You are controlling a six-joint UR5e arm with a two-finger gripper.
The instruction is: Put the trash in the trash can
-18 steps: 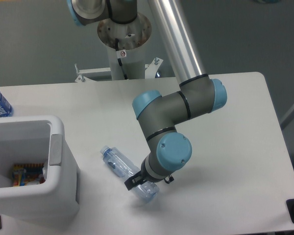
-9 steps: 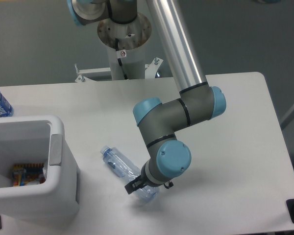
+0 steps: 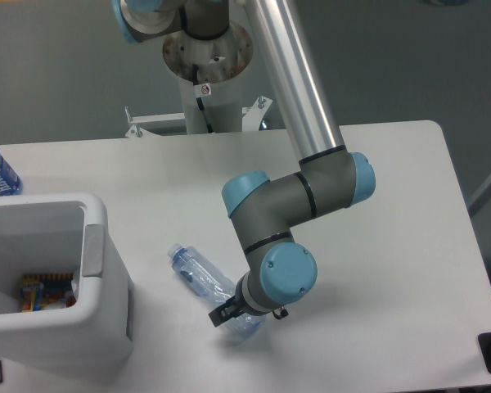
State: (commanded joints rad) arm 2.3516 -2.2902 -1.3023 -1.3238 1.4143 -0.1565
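While the wrist has dropped slightly lower than a second ago, the gripper sits on the base end of the crushed bottle, just right of the trash can; jaw state unclear. Bottle unmoved on the table. Can holds colourful packaging.

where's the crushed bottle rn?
Crushed bottle lies on the table, front-centre of the camera view, right of the trash can, its near end under the gripper.

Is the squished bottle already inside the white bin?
No, the crushed bottle lies on the table under the gripper, to the right of the white bin.
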